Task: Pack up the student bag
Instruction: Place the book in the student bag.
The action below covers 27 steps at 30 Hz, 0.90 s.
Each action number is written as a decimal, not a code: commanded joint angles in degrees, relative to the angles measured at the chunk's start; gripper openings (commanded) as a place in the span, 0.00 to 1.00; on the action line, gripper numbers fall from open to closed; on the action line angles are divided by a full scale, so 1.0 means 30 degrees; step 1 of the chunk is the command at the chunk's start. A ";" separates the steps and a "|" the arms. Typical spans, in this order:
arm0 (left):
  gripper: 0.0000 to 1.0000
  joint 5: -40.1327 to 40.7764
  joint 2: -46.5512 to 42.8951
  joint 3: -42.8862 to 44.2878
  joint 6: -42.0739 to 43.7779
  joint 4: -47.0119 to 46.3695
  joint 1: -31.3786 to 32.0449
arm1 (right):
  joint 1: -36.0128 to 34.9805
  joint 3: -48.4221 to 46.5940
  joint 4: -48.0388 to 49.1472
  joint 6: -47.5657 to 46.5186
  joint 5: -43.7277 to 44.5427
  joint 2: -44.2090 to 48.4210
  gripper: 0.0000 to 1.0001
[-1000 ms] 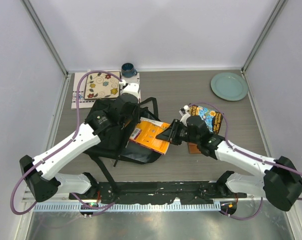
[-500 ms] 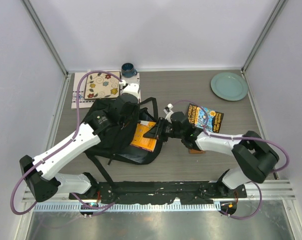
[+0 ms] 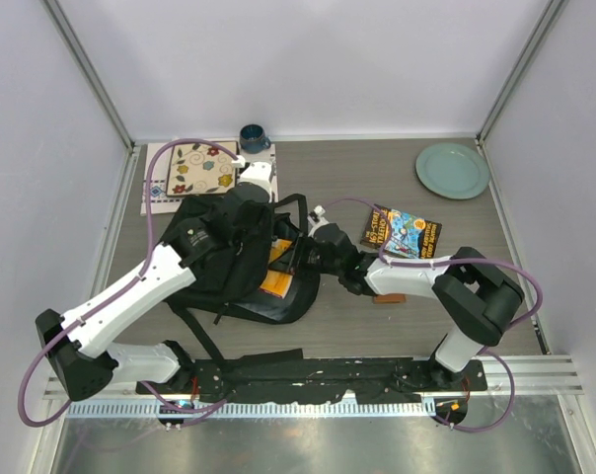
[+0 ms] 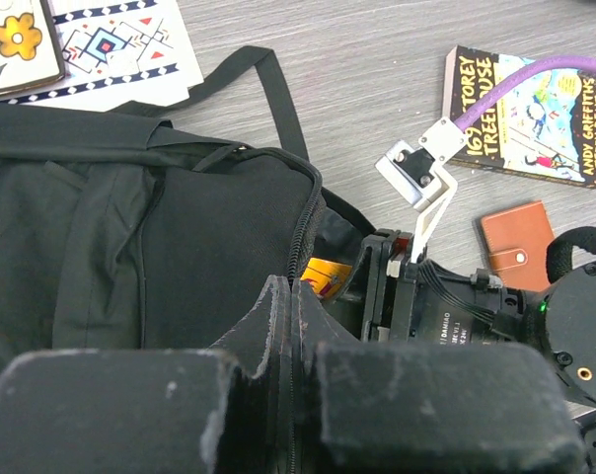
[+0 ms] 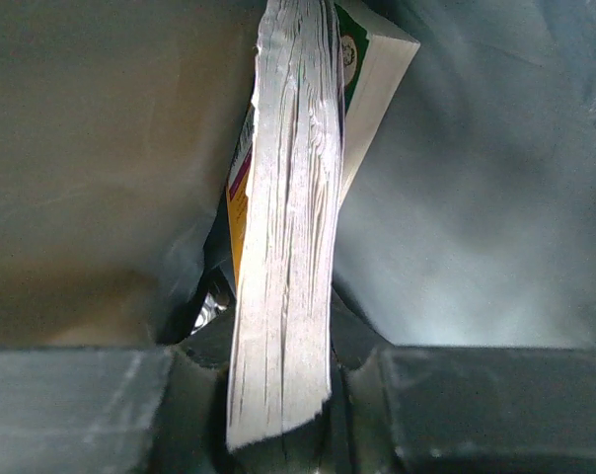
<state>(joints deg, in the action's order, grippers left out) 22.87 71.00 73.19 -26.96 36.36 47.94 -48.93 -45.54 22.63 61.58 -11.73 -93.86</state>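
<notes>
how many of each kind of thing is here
soft black fabric backpack: 1
books, orange paperback, multicoloured paperback and green-covered one inside the backpack: 3
brown leather wallet: 1
round pale green plate: 1
dark blue mug: 1
patterned flat pieces, floral mat over geometric-bordered sheet: 2
total: 9

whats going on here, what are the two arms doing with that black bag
The robot is packing the student bag. The left end effector pinches the fabric at the zip edge, holding the mouth open. The right end effector is shut on an orange-covered book and has it partly inside the opening. Another book and a brown wallet lie beside the bag, not yet packed.
</notes>
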 commanded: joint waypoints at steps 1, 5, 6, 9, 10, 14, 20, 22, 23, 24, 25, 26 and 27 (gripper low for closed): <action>0.00 -0.0329 -0.0787 0.0975 -0.0446 -0.2071 0.0074 | -0.0360 -0.0522 0.2355 0.0038 0.1682 0.0065 0.01; 0.00 -0.0301 -0.0845 0.1121 -0.0476 -0.2042 0.0044 | -0.1441 -0.1896 0.2827 0.0713 0.2207 -0.1493 0.00; 0.00 -0.0271 -0.0903 0.1122 -0.0476 -0.2013 0.0073 | -0.1619 -0.2103 0.2769 0.0713 0.2732 -0.1727 0.01; 0.00 -0.0184 -0.1108 0.1034 -0.0593 -0.2013 0.0044 | -0.1767 -0.2690 0.2826 0.1120 0.3612 -0.2431 0.01; 0.00 -0.0183 -0.1196 0.0976 -0.0622 -0.2041 0.0073 | -0.1767 -0.2720 0.3001 0.1297 0.3819 -0.2548 0.01; 0.00 -0.0125 -0.1401 0.0770 -0.0768 -0.2100 0.0073 | -0.1797 -0.3799 0.3384 0.1124 0.5021 -0.3660 0.02; 0.00 0.0022 -0.1460 0.0682 -0.0769 -0.1897 0.0045 | -0.1358 -0.3782 0.2270 0.1505 0.2622 -0.5099 0.41; 0.00 0.0139 -0.1548 0.0537 -0.0769 -0.1836 0.0044 | -0.1153 -0.2872 0.2270 0.1213 0.2474 -0.4282 0.61; 0.00 0.0226 -0.1635 0.0420 -0.0769 -0.1894 0.0044 | -0.1094 -0.2171 0.1748 0.0979 0.2502 -0.3930 0.65; 0.00 0.0256 -0.1694 0.0331 -0.0827 -0.1924 0.0044 | -0.1093 -0.1990 0.1279 0.0803 0.2532 -0.3637 0.69; 0.00 0.0314 -0.1753 0.0157 -0.0828 -0.2011 0.0044 | -0.1093 -0.1814 0.0868 0.0598 0.2503 -0.3025 0.74; 0.00 0.0547 -0.1782 0.0126 -0.0886 -0.2070 0.0073 | -0.1093 -0.1523 0.0052 0.0364 0.2590 -0.2757 0.75; 0.00 0.0636 -0.1841 0.0126 -0.0886 -0.2071 0.0045 | -0.1093 -0.1317 -0.0217 0.0303 0.2648 -0.2407 0.76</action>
<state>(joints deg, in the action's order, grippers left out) 22.98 68.23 73.06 -28.36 35.44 47.94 -52.36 -51.55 26.61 65.10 -3.88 -107.55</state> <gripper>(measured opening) 0.009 0.731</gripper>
